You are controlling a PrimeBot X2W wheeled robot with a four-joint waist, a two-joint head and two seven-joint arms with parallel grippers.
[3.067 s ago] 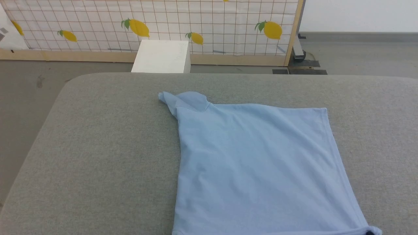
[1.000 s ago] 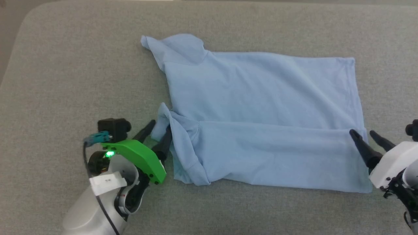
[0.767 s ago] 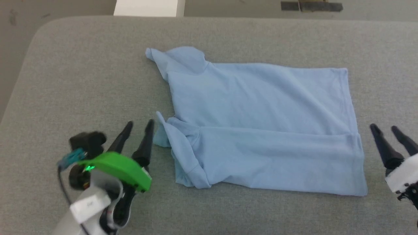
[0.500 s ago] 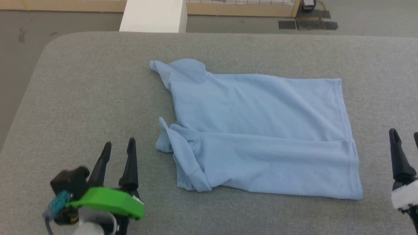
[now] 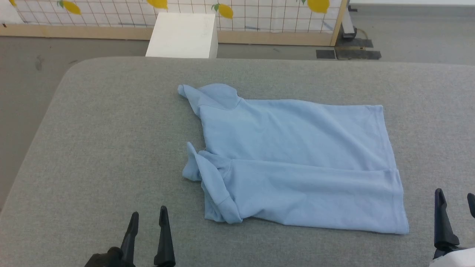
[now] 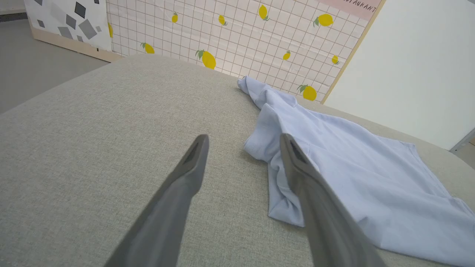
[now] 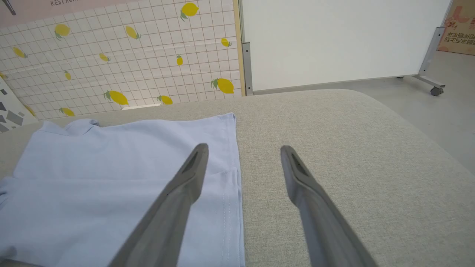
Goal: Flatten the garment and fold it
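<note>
One light blue shirt (image 5: 297,163) lies partly folded on the grey worktop (image 5: 111,129). The left pincer (image 5: 148,211) and right pincer (image 5: 455,193), two in all, hover wide open and empty off its near corners. A pink sign (image 6: 362,6) reads "AURANT".

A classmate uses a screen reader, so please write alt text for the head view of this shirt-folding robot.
A light blue shirt lies on a grey padded surface, its near part folded over onto the rest. The left gripper and right gripper rise from the bottom edge, both open and apart from the cloth.
</note>
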